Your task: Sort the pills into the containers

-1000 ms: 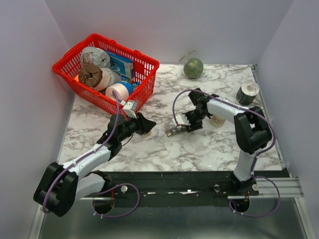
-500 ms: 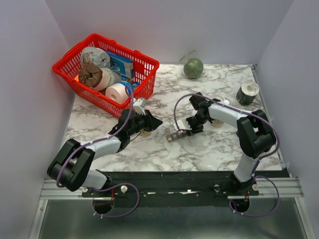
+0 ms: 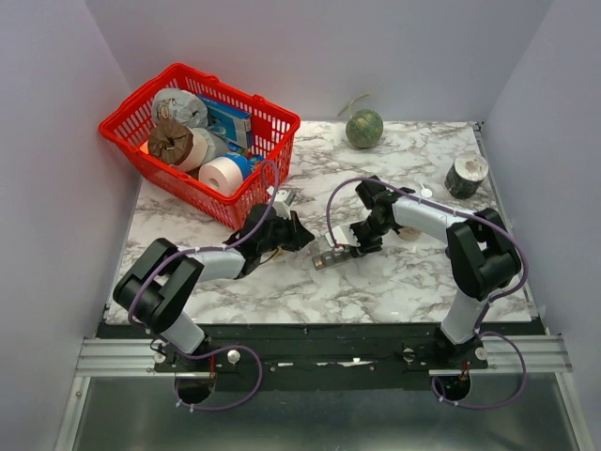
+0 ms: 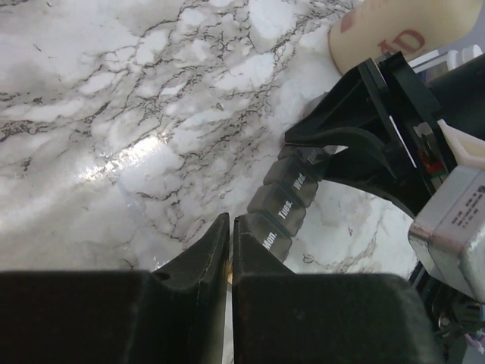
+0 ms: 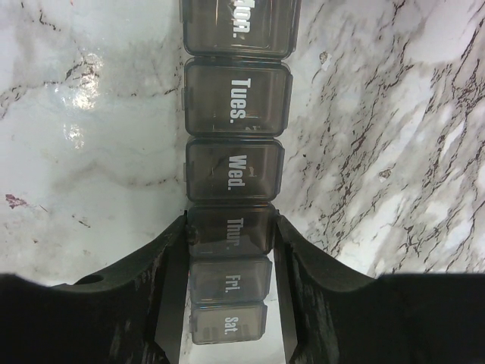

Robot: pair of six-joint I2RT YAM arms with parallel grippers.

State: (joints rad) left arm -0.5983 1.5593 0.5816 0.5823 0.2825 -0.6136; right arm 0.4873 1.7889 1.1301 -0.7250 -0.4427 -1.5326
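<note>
The containers are a dark-grey pill strip (image 3: 327, 257) with day-labelled lids, lying on the marble table (image 3: 394, 282). My right gripper (image 3: 351, 248) is shut on it, its jaws pressing both sides of the "Thur." compartment (image 5: 231, 227); the strip (image 5: 235, 163) runs away from the wrist. My left gripper (image 3: 304, 237) is shut with its tips (image 4: 229, 224) right beside the "Mon." end of the strip (image 4: 288, 203). Tan-yellow pills show beyond its fingers, in the strip's end compartment. The clear vial is out of view.
A red wire basket (image 3: 272, 150) with rolls and packets stands at the back left. A green round fruit (image 3: 364, 129) lies at the back. A dark white-topped bottle (image 3: 467, 175) stands at the right. A beige bottle (image 4: 394, 30) stands behind my right arm.
My left arm has stretched right, and its shut gripper has come up to the strip's near end. My right gripper has kept hold of the strip and shifted it slightly.
</note>
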